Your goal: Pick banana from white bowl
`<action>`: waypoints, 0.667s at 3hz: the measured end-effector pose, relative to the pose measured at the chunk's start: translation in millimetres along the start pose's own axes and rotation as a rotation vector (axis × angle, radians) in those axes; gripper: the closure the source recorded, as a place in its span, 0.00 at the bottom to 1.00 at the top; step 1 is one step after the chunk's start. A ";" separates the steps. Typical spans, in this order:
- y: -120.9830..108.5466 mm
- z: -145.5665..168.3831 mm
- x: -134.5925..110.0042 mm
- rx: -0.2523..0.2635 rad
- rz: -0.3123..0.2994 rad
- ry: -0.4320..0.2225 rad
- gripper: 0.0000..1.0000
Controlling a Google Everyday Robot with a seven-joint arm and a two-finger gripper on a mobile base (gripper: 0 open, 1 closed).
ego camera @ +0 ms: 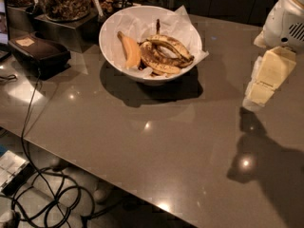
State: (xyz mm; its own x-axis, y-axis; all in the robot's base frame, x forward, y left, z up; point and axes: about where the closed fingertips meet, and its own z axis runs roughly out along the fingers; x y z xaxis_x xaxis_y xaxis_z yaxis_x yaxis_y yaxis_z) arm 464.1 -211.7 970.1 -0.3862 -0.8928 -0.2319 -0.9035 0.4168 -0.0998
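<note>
Pale yellow with brown speckles, the banana lies in the white bowl, beside a smooth orange banana. Our gripper hangs well apart at the right edge, and it's fully open. We figure it could grab the wrong fruit or snag the paper liner.

Dim overall, lit from overhead: bright glints on glossy table, dark shadows under white bowl and beneath tool at right edge.

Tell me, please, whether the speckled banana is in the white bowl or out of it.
In. The speckled banana lies on paper inside the white bowl; the gripper hangs at the right edge, apart from it.
</note>
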 end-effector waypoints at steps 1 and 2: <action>-15.3 8.7 -17.0 -0.039 0.027 0.001 0.00; -20.8 8.3 -22.9 -0.013 0.025 -0.021 0.00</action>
State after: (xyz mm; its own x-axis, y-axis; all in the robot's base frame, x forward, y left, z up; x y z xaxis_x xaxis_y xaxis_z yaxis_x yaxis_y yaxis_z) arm 493.2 -198.5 969.5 -0.4046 -0.8784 -0.2544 -0.8961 0.4363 -0.0811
